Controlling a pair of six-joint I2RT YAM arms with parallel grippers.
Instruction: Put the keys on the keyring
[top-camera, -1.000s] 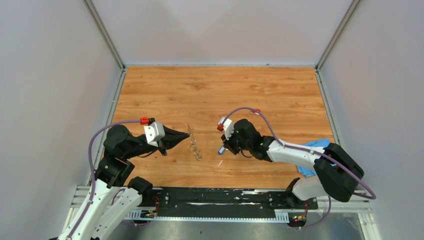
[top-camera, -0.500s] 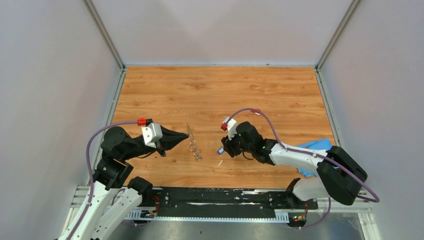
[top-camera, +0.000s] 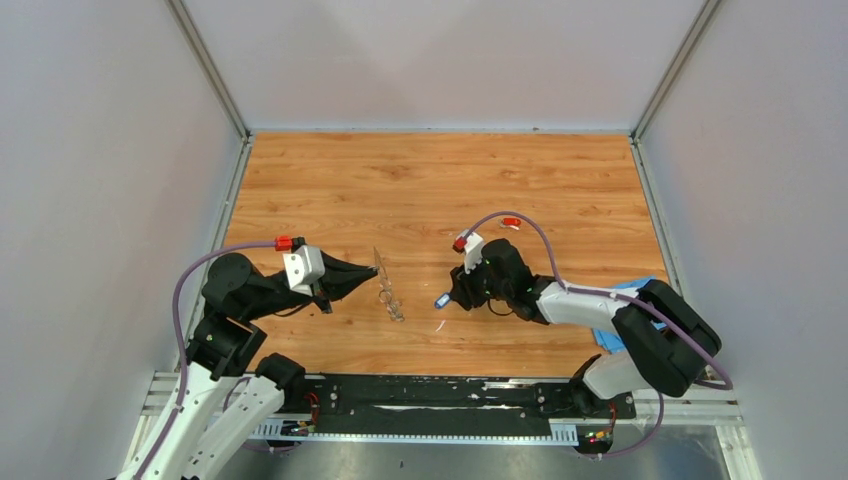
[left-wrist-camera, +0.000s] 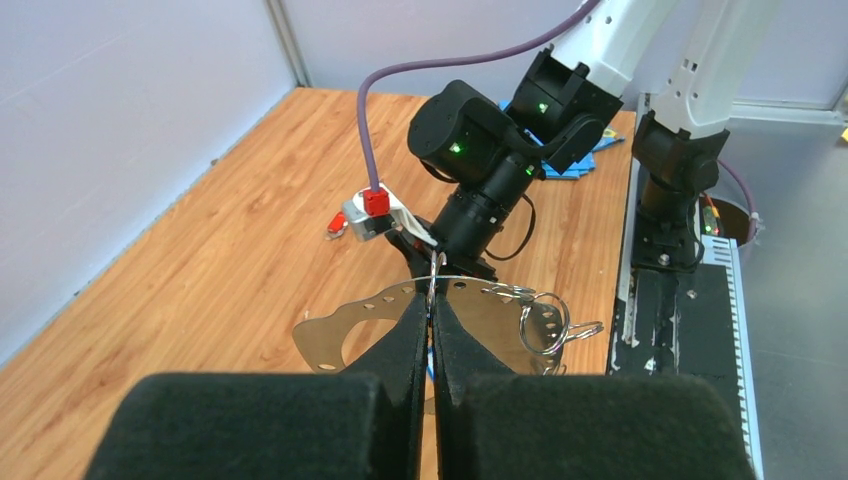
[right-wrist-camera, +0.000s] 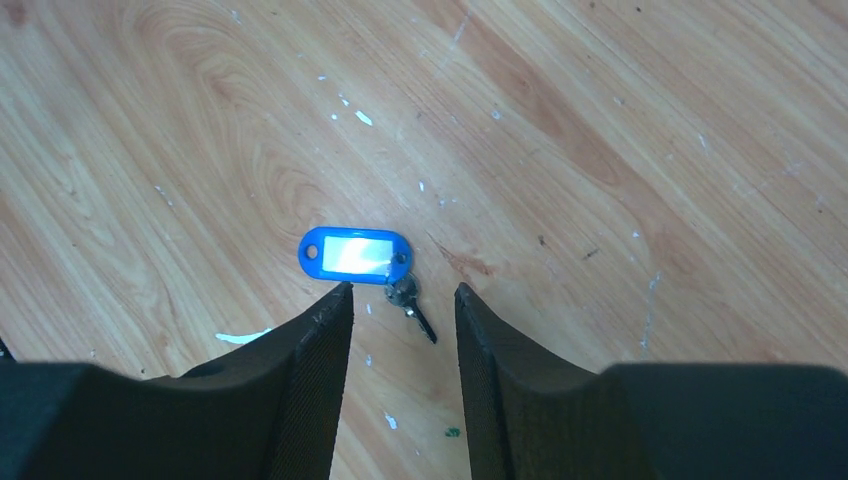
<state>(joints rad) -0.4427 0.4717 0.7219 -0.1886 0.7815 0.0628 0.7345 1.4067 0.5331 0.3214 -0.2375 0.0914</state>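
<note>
My left gripper (left-wrist-camera: 432, 300) is shut on the edge of the keyring (left-wrist-camera: 340, 330), a thin grey metal plate with holes along its rim, held upright above the table (top-camera: 379, 262). Small split rings (left-wrist-camera: 545, 322) hang at its right end. The blue-headed key (right-wrist-camera: 355, 252) lies flat on the wood, its small metal blade (right-wrist-camera: 412, 305) pointing toward me. My right gripper (right-wrist-camera: 403, 290) stands open just above and behind it, one finger on each side, touching nothing. A small red piece (top-camera: 511, 221), possibly the red key, lies on the table beyond the right wrist.
A blue cloth (top-camera: 628, 292) lies at the right edge, partly under the right arm. A thin white sliver (top-camera: 440, 323) rests near the blue key. The two grippers (top-camera: 374, 270) (top-camera: 452, 298) face each other about three hands' widths apart.
My right gripper has opened near the blue key, which lies on the table. The right wrist has drawn back slightly. The left arm shifted a little left with the keyring.
</note>
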